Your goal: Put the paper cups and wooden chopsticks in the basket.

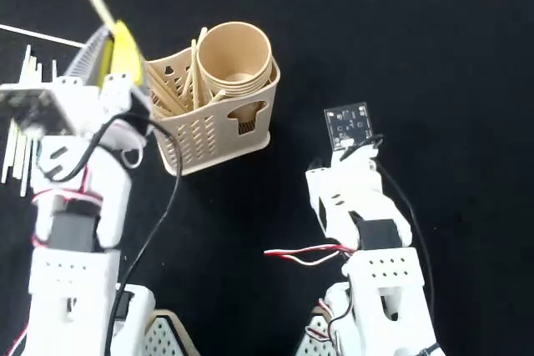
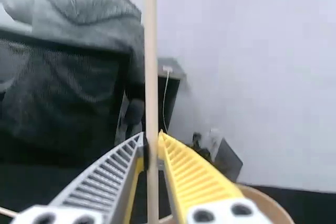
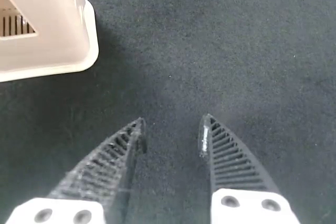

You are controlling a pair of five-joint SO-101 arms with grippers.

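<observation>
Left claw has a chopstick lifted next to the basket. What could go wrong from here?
1. The left claw pinches the chopstick only near its tips, with a long length sticking out, so it may swivel or slip.
2. The basket is crowded by the paper cups and leaning sticks, so this one could catch and fall outside.
3. The arm sits close to the basket and might nudge it.

Left arm (image 1: 79, 198) raised, wrist tipped upward, left gripper (image 2: 150, 142) pinched on a chopstick (image 2: 150, 51); right arm (image 1: 359, 206) extended forward, right gripper (image 3: 170, 129) pointing downward, jaws parted.
</observation>
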